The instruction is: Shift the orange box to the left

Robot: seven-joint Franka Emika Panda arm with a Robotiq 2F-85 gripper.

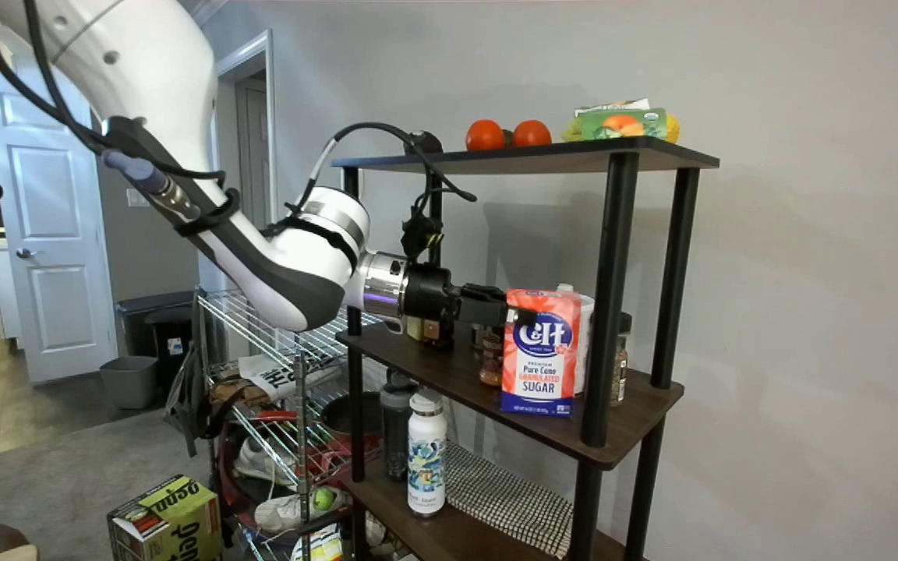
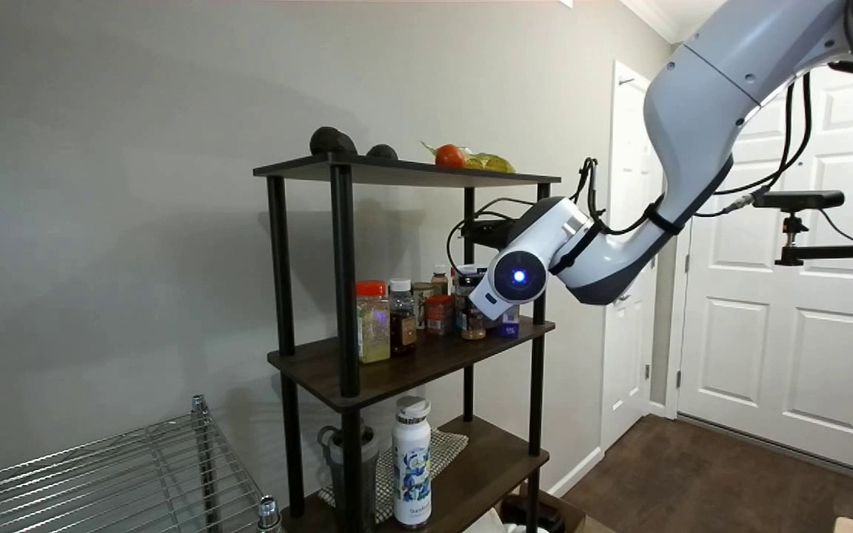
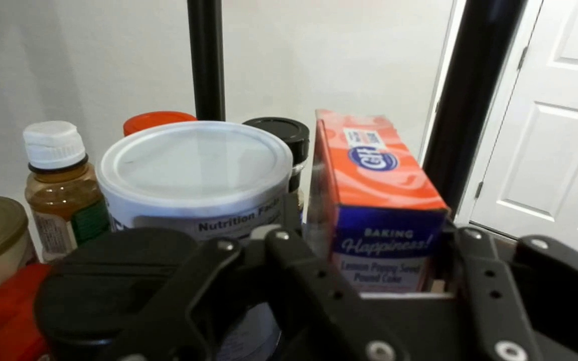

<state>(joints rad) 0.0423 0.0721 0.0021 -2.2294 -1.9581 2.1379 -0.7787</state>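
The orange box (image 1: 540, 366) stands upright near one end of the middle shelf in an exterior view. In an exterior view, only a small blue-white lower part of the box (image 2: 509, 323) shows beside the wrist. In the wrist view, the orange top and blue side of the box (image 3: 389, 185) lie between the fingers. My gripper (image 3: 371, 228) is open around the box, with a gap at the left finger. The right finger is close to the box's right side; contact cannot be told. In an exterior view, one fingertip of the gripper (image 1: 519, 315) overlaps the box's front face.
A white canister (image 3: 193, 170) stands left of the box in the wrist view. Several spice jars (image 2: 402, 318) share the middle shelf (image 2: 426, 363). A black shelf post (image 1: 609, 312) stands close to the box. The top shelf (image 1: 574, 158) is above the gripper.
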